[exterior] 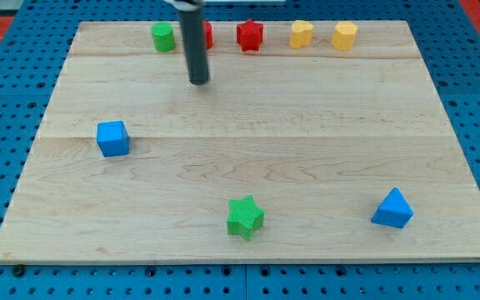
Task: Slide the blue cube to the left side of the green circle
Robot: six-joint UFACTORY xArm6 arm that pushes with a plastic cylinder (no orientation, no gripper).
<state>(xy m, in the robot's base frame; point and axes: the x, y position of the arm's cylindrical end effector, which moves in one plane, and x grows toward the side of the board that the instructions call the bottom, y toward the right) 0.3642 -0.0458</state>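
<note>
The blue cube [112, 138] sits on the wooden board at the view's left, about mid-height. The green circle [163, 37], a green cylinder, stands near the board's top edge, left of centre. My tip [199, 82] is at the end of the dark rod, below and to the right of the green circle and well above and to the right of the blue cube. It touches no block.
Along the top edge are a red block [207, 35] partly hidden behind the rod, a red star [249, 35], a yellow heart [302, 34] and a yellow hexagon [344, 36]. A green star [245, 217] and a blue triangle [392, 208] lie near the bottom edge.
</note>
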